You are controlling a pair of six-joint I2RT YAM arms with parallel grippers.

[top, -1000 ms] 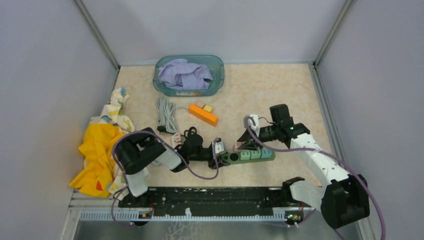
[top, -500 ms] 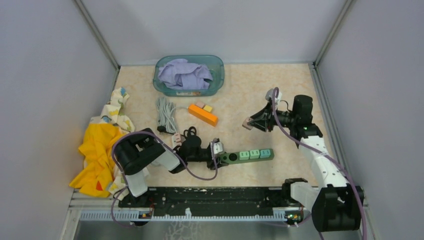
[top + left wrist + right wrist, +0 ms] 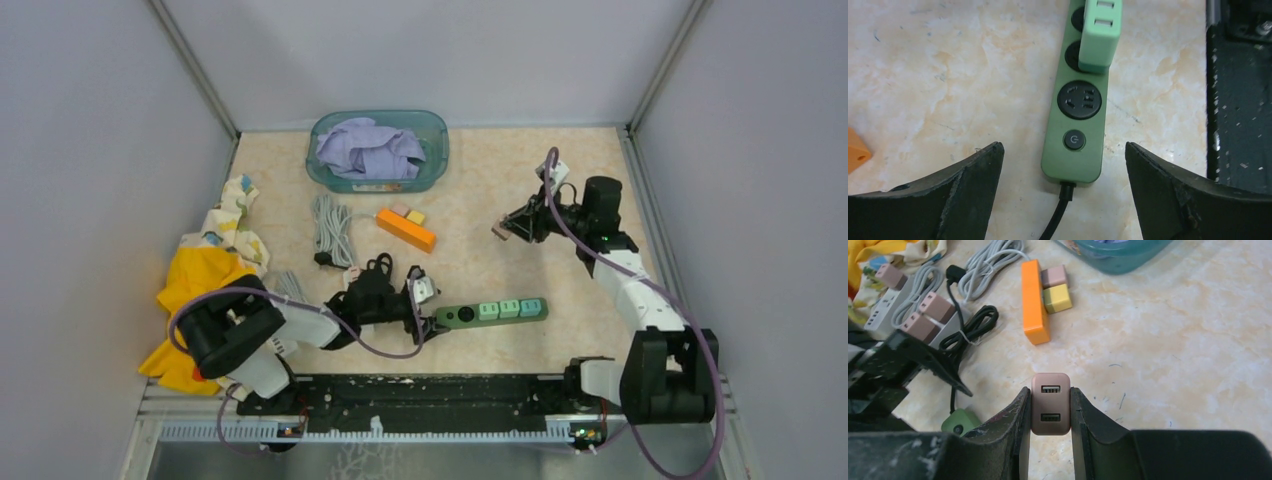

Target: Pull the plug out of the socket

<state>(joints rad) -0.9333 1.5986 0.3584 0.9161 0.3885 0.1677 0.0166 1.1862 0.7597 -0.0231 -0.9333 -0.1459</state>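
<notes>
— Plug [image 3: 1050,404] first: where is it, and who has it?

— The right tool [image 3: 505,228] has it, clenched on its 2 flat sides. It is a dusty-pink adapter with 2 USB ports facing the wrist camera. It hangs over bare desk [image 3: 470,190] toward the far right, well apart from the green power strip [image 3: 492,312].

— So it is out of the socket?

— Yes. The empty socket [image 3: 1079,100] sits just beyond the power button [image 3: 1074,140], and 3 mint adapters [image 3: 510,308] fill the rest of the strip.

— What does the coming move turn on?

— I judge that only the setting-down is left. The strip's long axis runs left to right across the top view, cord end toward the left arm. The plug lies beyond it, to the far right, so only the right arm is placed to lower it. It is clear of the desk, not touching it.

— And the left tool [image 3: 1063,150]?

— Released. Its fingers are spread to either side of the strip's cord end and grip nothing.

— What differs from earlier?

— 1 second ago the right tool was down at the strip's sockets. 0.5 seconds ago it had lifted away with the plug, and now it is farther back still. The left arm's elbow has swung out leftward. The strip has not shifted.
</notes>
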